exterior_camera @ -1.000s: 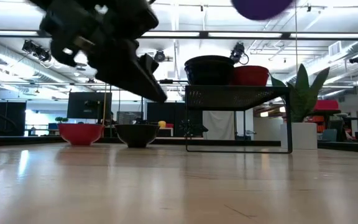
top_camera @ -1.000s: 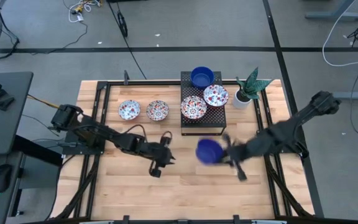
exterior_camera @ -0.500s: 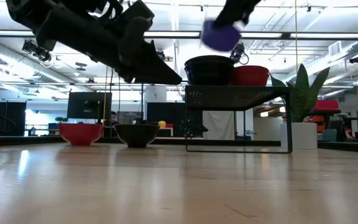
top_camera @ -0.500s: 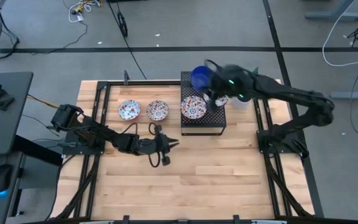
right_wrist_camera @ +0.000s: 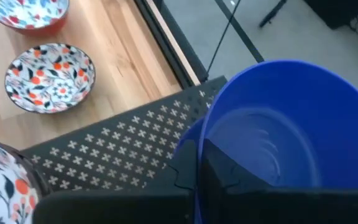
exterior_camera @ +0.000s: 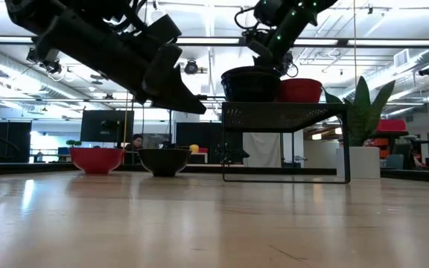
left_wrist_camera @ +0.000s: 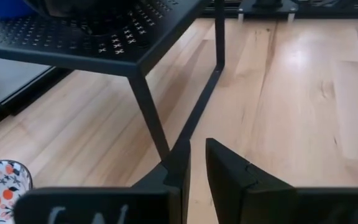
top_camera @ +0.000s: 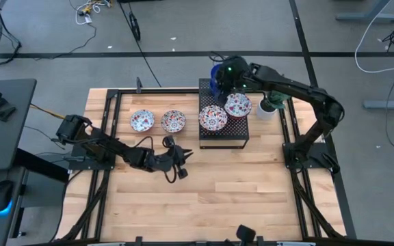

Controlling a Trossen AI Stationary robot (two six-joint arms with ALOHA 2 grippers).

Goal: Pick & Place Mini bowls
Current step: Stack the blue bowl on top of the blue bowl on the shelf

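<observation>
My right gripper (top_camera: 223, 74) reaches over the far left corner of the black mesh rack (top_camera: 224, 137), shut on a cobalt blue mini bowl (right_wrist_camera: 272, 124). Just below it a second blue bowl's rim (right_wrist_camera: 188, 149) shows on the rack. Two floral mini bowls (top_camera: 213, 118) (top_camera: 238, 104) sit on the rack, and two more (top_camera: 142, 121) (top_camera: 174, 121) stand on the table to the rack's left. My left gripper (top_camera: 180, 160) hovers over the table by the rack's near left leg (left_wrist_camera: 151, 118), slightly open and holding nothing. My right gripper pinches the blue bowl by its rim (right_wrist_camera: 207, 140), with one finger (right_wrist_camera: 229, 177) inside the hollow and the other hidden outside the wall. The bowl sits open side up, directly over the other blue bowl. Whether it rests in that bowl I cannot tell.
A white plant pot (top_camera: 267, 108) with a green plant stands right of the rack, beside the right arm. Black frame rails run along the table's left and right sides. Bare wood lies across the near half of the table (top_camera: 217, 205).
My right gripper has carried the blue bowl from above the middle of the table, toward the far edge, to the rack's far left corner over the other blue bowl. My left gripper has turned its fingers toward the rack and shifted slightly toward the far edge.
</observation>
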